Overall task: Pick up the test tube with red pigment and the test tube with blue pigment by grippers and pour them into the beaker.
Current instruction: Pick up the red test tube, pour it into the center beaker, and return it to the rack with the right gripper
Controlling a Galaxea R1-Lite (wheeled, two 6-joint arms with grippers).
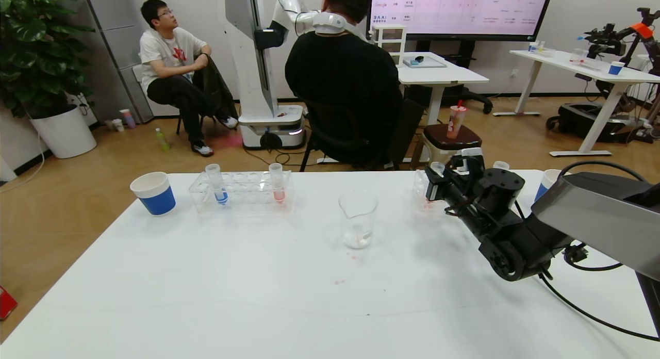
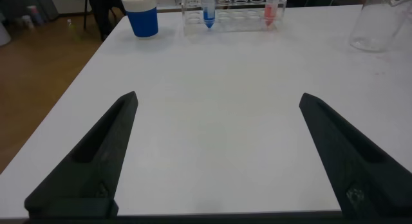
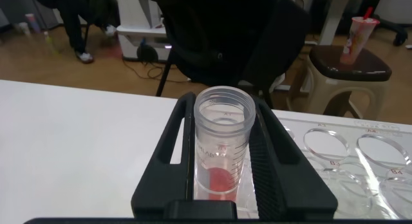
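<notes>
So the white table is where it all sits, and I'll place everything off the small clear glass beaker with the pouring spout, which stands about mid-table so either of my arms can reach it for the pour.

To the beaker's right and a bit further back is my right gripper, a black two-fingered claw on a bulky black-and-grey arm. I've got it reaching into the clear plastic rack over there, fingers clamped on either side of the slim clear plastic test tube with red pigment. It's standing upright in its slot, rim open, red liquid low in the rounded tip. I'm gripping it well below the rim, I'd guess so it can lift straight out without tipping.

To the beaker's left and back is a second clear rack holding the clear tube with deep blue liquid and a paler pink-red tube. Further left of that sits a blue-and-white paper cup.

My left gripper hangs over bare table on the near side of that rack, fingers spread wide, holding nothing. The blue tube is well ahead of it.

A few pink drips dot the table just in front of the beaker.
</notes>
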